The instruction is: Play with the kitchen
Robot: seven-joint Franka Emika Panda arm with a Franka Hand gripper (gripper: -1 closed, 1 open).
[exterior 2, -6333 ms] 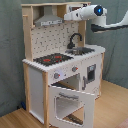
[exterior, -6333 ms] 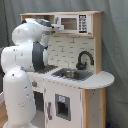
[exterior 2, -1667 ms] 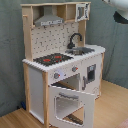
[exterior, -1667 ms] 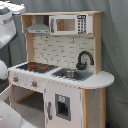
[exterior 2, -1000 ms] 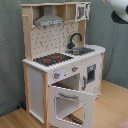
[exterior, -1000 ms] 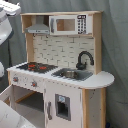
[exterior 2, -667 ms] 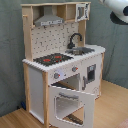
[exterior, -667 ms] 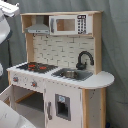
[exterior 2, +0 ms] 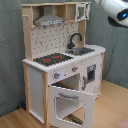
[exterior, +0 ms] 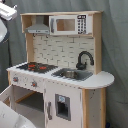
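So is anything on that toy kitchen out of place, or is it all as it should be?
One thing stands out: the oven door under the hob hangs open, swung out toward the floor in the second exterior view. The faucet, microwave and hood look in place, with nothing spilled or broken.

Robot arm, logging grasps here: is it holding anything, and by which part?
Cannot be told: only parts of the arm show, away from the kitchen; its gripper is only partly in view, at the top left edge of the first exterior view, and its fingers can't be made out.

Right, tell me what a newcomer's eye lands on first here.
The toy kitchen fills the middle of both exterior views. In the second exterior view its oven door hangs wide open at the front. The black-red hob and black faucet stand out on the counter, and the white robot arm sits at the top right corner.
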